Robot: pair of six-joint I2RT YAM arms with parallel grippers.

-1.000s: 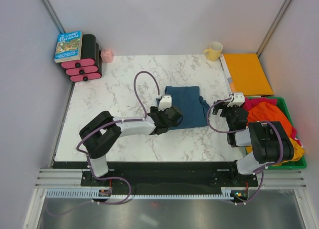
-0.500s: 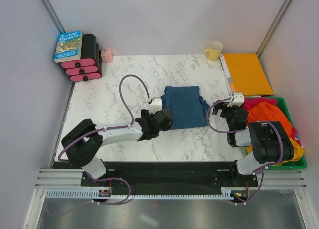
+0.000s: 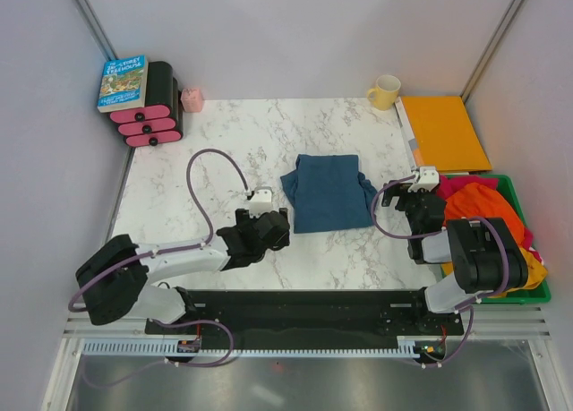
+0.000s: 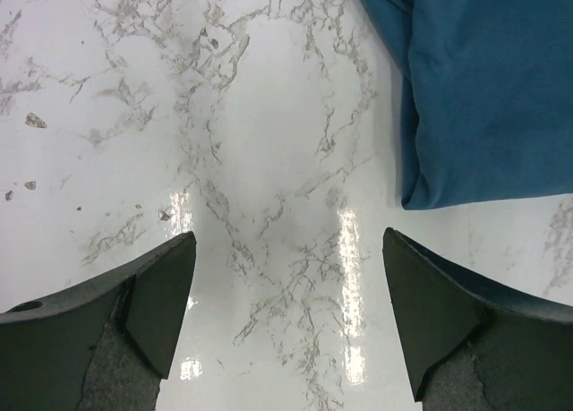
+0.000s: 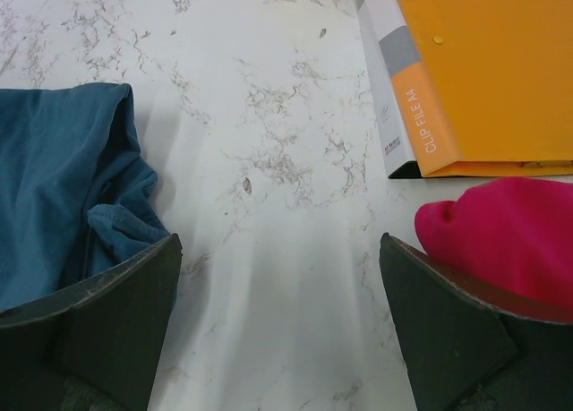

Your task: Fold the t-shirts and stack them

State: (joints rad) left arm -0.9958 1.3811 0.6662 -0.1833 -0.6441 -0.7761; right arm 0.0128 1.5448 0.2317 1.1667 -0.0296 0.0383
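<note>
The left arm is pulling back toward the lower left of the top view. Its left fingers (image 3: 271,225) are spreading wide with nothing between them over bare marble surface (image 3: 206,151), now just clear of the lower-left edge of the folded teal-blue t-shirt (image 3: 329,193), which is lying mid-frame. To its right, the right fingers (image 3: 412,194) are hovering released and empty over open marble. The orange folder (image 3: 445,132) is lying above them, and the magenta t-shirt (image 5: 510,236) and orange t-shirt (image 3: 479,205) are spilling from the green bin (image 3: 541,292).
</note>
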